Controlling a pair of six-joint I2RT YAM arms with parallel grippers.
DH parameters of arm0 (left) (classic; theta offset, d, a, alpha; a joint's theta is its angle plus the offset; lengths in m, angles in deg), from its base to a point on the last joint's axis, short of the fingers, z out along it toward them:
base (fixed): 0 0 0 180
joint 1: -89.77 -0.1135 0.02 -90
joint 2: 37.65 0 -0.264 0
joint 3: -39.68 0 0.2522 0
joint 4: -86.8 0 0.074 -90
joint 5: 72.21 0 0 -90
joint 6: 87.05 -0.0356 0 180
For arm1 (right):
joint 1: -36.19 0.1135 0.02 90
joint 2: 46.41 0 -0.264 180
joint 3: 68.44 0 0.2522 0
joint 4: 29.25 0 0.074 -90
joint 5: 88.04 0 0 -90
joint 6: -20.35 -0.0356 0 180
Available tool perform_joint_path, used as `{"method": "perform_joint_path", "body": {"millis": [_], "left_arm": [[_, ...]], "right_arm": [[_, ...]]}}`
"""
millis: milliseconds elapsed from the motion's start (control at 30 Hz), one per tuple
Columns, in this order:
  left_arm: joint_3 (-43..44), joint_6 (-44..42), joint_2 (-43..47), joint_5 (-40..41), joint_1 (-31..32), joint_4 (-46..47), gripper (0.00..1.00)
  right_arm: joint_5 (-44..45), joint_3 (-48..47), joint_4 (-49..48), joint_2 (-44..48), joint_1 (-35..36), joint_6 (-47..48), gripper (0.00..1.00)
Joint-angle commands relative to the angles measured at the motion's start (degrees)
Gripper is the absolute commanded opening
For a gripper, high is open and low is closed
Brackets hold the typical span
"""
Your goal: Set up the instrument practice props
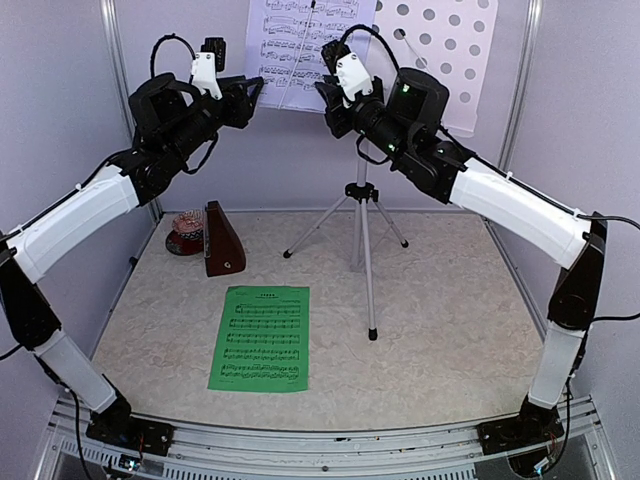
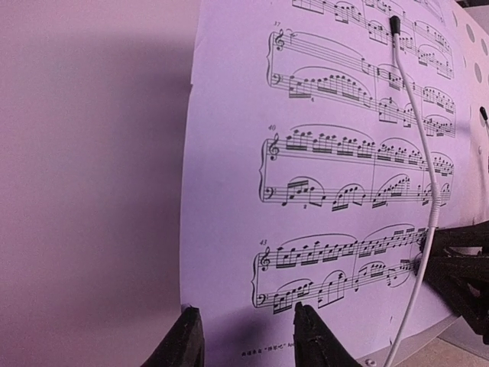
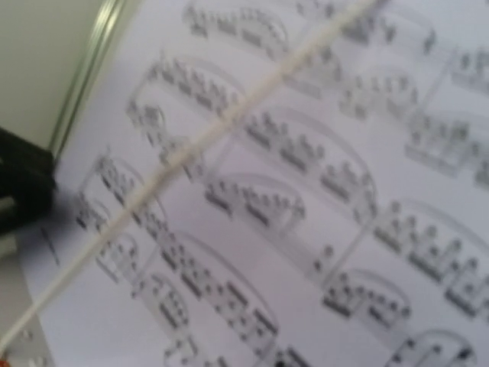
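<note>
Lavender music sheet (image 1: 300, 50) is up on the perforated desk (image 1: 455, 45) of the tripod music stand (image 1: 362, 225), at 12 o'clock in the overhead view. A white retainer wire (image 2: 419, 115) lies across its face, likely there to pin the page against the desk. Both arms are raised to the sheet's lower edge, one per side, which reads as squaring or steadying the page. Left pincer (image 2: 244, 310) is at the sheet's 7 o'clock corner: jaws partly apart, pointing at the paper face, nothing clamped between them. Right pincer (image 2: 432, 256) is at the sheet's 4 o'clock, by the wire's lower run. Its wrist view is blurred, but it's slightly open, not closed on anything. Green music sheet (image 1: 260, 338) lies flat on the tabletop (image 1: 440, 330) at 7 o'clock from the tripod. Brown metronome (image 1: 222, 240) stands upright at 9 o'clock, near that sheet's top edge but apart from it. Judgement: lavender page nearly placed, green sheet not yet on the desk, and the desk's bare right half looks like its spot.
</note>
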Motion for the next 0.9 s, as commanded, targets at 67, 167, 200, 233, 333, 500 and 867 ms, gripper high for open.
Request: {"method": "perform_joint_path", "body": {"millis": [67, 167, 200, 233, 333, 500, 867], "left_arm": [[-5.58, 2.19, 5.88, 2.83, -0.71, 0.1, 0.53], [-12.5, 3.84, 10.64, 4.0, -0.81, 0.99, 0.64], [-15.03, 4.59, 12.29, 4.44, -0.82, 1.23, 0.67], [-18.44, 5.89, 14.09, 4.52, -0.78, 1.34, 0.69], [-25.91, 9.01, 18.78, 3.33, -0.7, 1.03, 0.71], [-37.2, 15.12, 23.59, 2.92, -0.17, -0.87, 0.72], [-58.82, 27.8, 29.0, 2.81, 0.08, -4.71, 0.76]], "right_arm": [[-4.63, 5.05, 0.31, 6.12, -0.44, -1.87, 0.27], [-11.26, 9.09, 1.42, 10.23, -0.06, -4.99, 0.39], [-12.38, 10.68, 1.46, 11.73, 0.22, -5.81, 0.42], [-13.42, 12.95, 1.47, 13.18, 0.46, -6.75, 0.45], [-13.96, 16.73, 0.81, 16.19, 1.74, -8.03, 0.54], [-14.92, 20.65, 2.73, 17.47, 2.47, -16.79, 0.62], [-20.16, 54.07, -6.21, 22.59, 4.48, -42.52, 0.6]]}}
